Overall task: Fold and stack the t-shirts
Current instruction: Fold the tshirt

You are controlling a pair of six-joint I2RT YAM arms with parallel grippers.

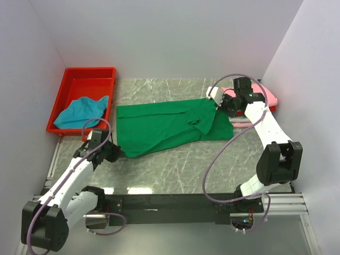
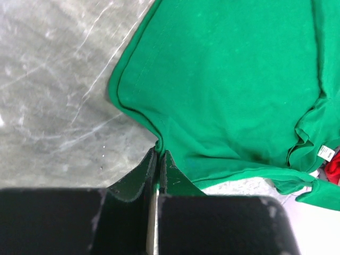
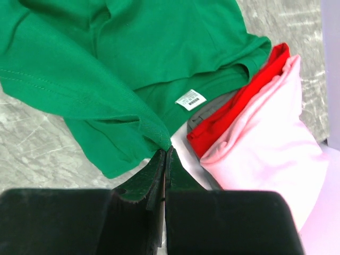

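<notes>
A: Where does the green t-shirt (image 1: 170,125) lie?
B: It lies spread out on the marble-patterned table (image 1: 175,170), across the middle, and it is a little crumpled at its right end.
A: What does the left gripper (image 2: 158,154) do?
B: Its fingers are pressed together on the hem at the near-left corner of this shirt, with the cloth pinched between them.
A: And the right gripper (image 3: 166,151)?
B: It is closed too. It pinches a folded edge of the same shirt at the right end, near the white neck label (image 3: 190,99).
A: Do you see other shirts?
B: Yes. A pink t-shirt (image 3: 265,143) and a red t-shirt (image 3: 239,106) lie folded at the far right. They touch each other and lie just beside the green one. A teal-blue t-shirt (image 1: 82,112) lies crumpled in the red tray (image 1: 87,71) at the far left.
</notes>
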